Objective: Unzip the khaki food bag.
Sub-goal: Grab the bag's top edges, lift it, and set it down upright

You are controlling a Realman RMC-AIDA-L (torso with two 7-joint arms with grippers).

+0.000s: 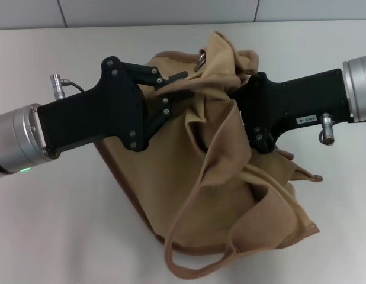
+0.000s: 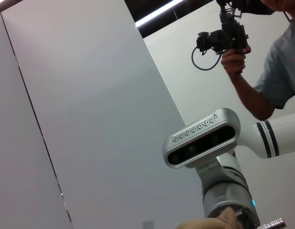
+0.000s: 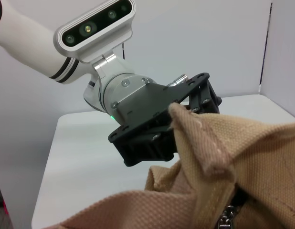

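The bag (image 1: 230, 195) lies crumpled on the bench (image 1: 53, 225). The left gripper (image 1: 182, 86) pinches its top edge with closed fingers. The right gripper (image 1: 245, 97) is in the cloth; I cannot tell its fingers.

Bare table (image 1: 53, 225) around bag (image 1: 230, 195)

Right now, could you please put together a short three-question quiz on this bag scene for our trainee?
1. True or false: the khaki food bag lies flat and untouched on the white table.
2. Which gripper reaches the bag from the robot's left side? A) left gripper B) right gripper C) neither
3. Fill in: at the bag's near edge, a loop ______ trails onto the table.

Key:
1. False; the bag is bunched up, with both grippers at its upper folds.
2. A
3. handle
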